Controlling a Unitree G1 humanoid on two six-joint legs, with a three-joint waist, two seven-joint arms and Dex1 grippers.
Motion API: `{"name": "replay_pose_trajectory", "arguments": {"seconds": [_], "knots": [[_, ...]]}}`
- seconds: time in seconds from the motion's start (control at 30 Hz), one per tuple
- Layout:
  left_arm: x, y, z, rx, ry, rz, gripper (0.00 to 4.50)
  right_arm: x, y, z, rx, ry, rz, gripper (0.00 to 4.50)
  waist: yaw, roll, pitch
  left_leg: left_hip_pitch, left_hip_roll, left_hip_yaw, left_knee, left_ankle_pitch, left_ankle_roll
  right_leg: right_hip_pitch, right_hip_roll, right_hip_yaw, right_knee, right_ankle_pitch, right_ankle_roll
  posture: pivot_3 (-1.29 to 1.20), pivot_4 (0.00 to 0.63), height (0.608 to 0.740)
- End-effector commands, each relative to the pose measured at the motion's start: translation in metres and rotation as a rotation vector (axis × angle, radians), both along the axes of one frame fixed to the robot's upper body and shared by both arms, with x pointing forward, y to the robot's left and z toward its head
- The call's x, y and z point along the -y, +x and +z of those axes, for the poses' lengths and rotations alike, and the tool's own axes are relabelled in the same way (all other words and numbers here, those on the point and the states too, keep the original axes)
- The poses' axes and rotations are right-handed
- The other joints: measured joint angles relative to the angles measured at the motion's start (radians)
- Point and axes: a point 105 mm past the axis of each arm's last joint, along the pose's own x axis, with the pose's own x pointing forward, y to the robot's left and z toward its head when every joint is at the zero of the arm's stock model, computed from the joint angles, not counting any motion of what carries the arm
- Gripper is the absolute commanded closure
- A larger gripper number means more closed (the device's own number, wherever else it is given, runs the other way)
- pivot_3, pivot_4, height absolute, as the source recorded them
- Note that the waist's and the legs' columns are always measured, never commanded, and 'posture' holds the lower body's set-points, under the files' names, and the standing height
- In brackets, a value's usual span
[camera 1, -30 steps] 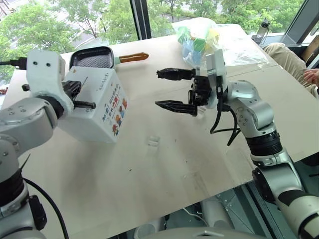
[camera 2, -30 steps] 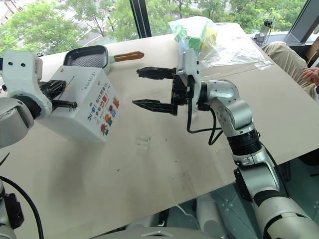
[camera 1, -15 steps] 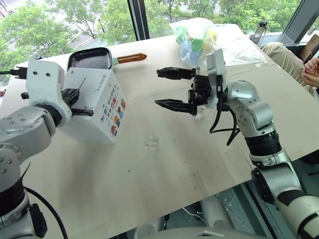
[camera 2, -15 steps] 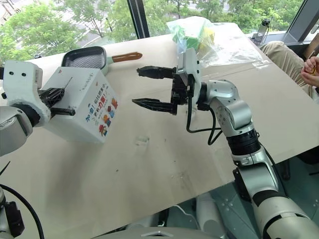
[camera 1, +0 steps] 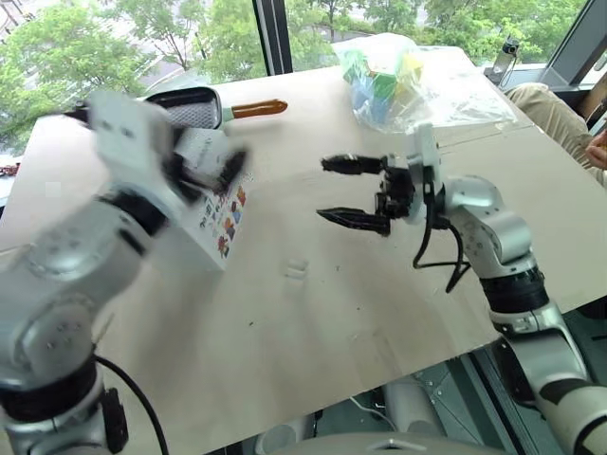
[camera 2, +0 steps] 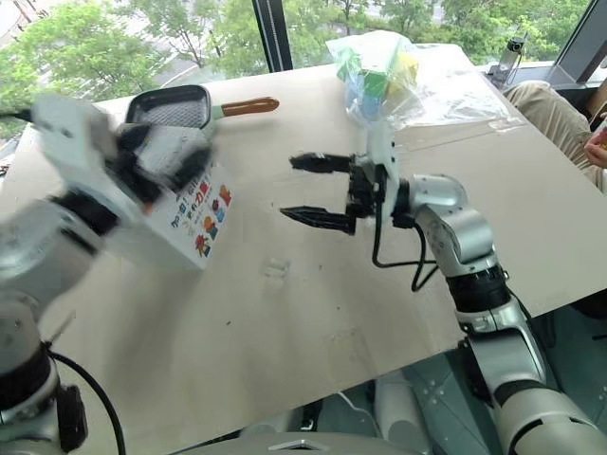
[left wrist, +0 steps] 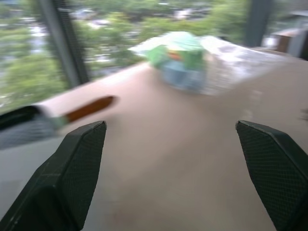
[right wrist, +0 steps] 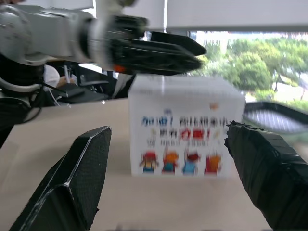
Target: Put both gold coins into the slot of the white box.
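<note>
The white box (camera 1: 224, 214) stands on the table at the left, its pictured side towards my right gripper (camera 1: 324, 188). That gripper is open and level, pointing at the box (right wrist: 185, 127) from a hand's width away, with nothing between its fingers. My left gripper (left wrist: 171, 126) is open and empty, caught in a blur of motion just above the box top (camera 1: 213, 163). Its arm covers most of the box's top. The slot and the gold coins are hidden.
A black square pan (camera 1: 186, 106) with a brown handle (camera 1: 258, 108) lies behind the box. A clear bag of colourful pieces (camera 1: 394, 76) sits at the far middle. A small clear plastic piece (camera 1: 296, 270) lies mid-table. A person (camera 1: 550, 100) sits at the right edge.
My left gripper has opened and swung to the right across the box top. My right gripper has sunk a little and drifted right, still open.
</note>
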Motion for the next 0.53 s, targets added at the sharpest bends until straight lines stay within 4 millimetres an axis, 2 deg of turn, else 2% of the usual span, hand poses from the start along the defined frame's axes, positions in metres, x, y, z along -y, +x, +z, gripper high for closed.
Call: {"name": "replay_pose_trajectory", "arguments": {"seconds": [0.03,0.1,0.2,0.27,0.37,0.53], "knots": [[0.024,-0.031,-0.039,-0.102,0.044,-0.159,0.03,0.023,-0.003,-0.013,-0.010,-0.003,-0.084,0.34,-0.007,0.000,0.000,0.000,0.000,0.000,0.000,0.000,0.000,0.000,0.000,0.000,0.000,0.000,0.000,0.00,0.150,0.721],[0.021,-0.033,-0.069,-0.177,0.074,-0.134,0.03,0.037,-0.001,-0.028,-0.075,0.035,-0.158,0.34,-0.006,0.001,0.000,0.001,0.002,0.001,-0.001,0.000,0.000,-0.001,0.001,0.000,0.002,0.000,0.000,0.00,0.150,0.721],[0.011,-0.033,-0.111,-0.231,0.067,-0.078,0.03,0.061,-0.010,-0.074,-0.098,-0.092,-0.214,0.34,-0.001,0.004,-0.001,0.007,0.003,0.004,-0.002,0.000,0.000,0.004,0.003,0.001,0.002,0.001,-0.003,0.00,0.150,0.721],[0.005,-0.034,-0.128,-0.239,0.042,-0.049,0.03,0.075,-0.014,-0.095,-0.123,-0.144,-0.259,0.34,0.010,0.004,0.000,0.011,0.003,0.005,-0.001,-0.002,0.004,0.010,0.004,0.001,0.000,0.000,-0.005,0.00,0.150,0.721],[-0.003,-0.036,-0.142,-0.228,0.011,-0.016,0.03,0.092,-0.015,-0.118,-0.141,-0.200,-0.327,0.34,0.012,0.003,0.000,0.022,0.003,0.010,0.001,-0.004,0.007,0.022,0.004,0.002,-0.001,-0.002,-0.004,0.00,0.150,0.721],[-0.010,-0.041,-0.151,-0.210,-0.007,-0.003,0.03,0.105,-0.016,-0.133,-0.146,-0.227,-0.374,0.34,0.013,0.002,0.000,0.024,0.005,0.014,0.003,-0.003,0.008,0.023,0.005,0.002,0.001,-0.002,0.000,0.00,0.150,0.721]]}}
